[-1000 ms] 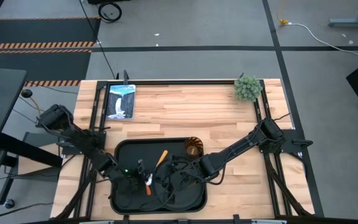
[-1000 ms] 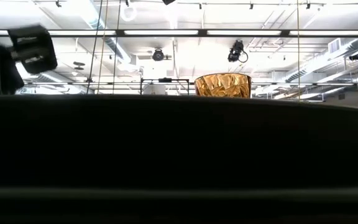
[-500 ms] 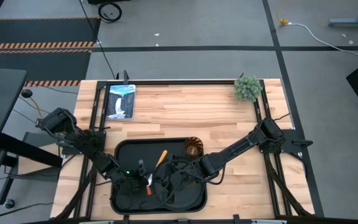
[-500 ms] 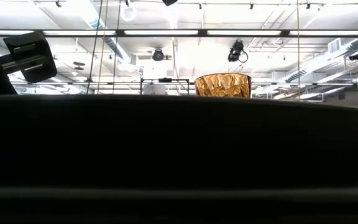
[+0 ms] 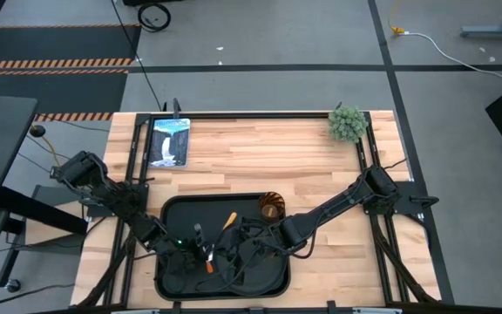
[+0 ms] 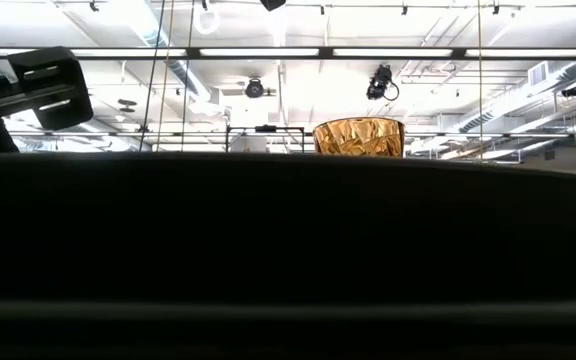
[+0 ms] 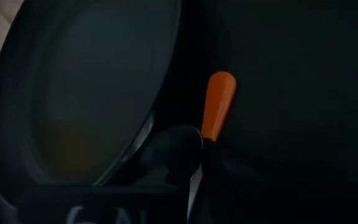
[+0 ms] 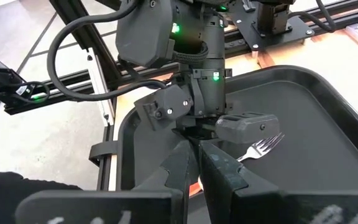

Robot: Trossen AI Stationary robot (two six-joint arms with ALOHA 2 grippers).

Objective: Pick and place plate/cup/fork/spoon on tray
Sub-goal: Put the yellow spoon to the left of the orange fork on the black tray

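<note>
The right gripper's (image 8: 197,144) jaws look pressed together and empty, low over the tray (image 8: 328,143). The left gripper (image 8: 193,132) stands at the fork (image 8: 265,147), whose tines lie on the tray floor; its grasp I cannot tell. The plate (image 7: 73,93), the cup (image 5: 271,207) and the spoon (image 5: 227,220) also sit on the tray. To finish well, the fork should rest flat before either arm lifts straight up. Room is tight: both wrists crowd one another, the plate's rim lies just beside the fork's handle, and open wood lies beyond the tray's far edge.
</note>
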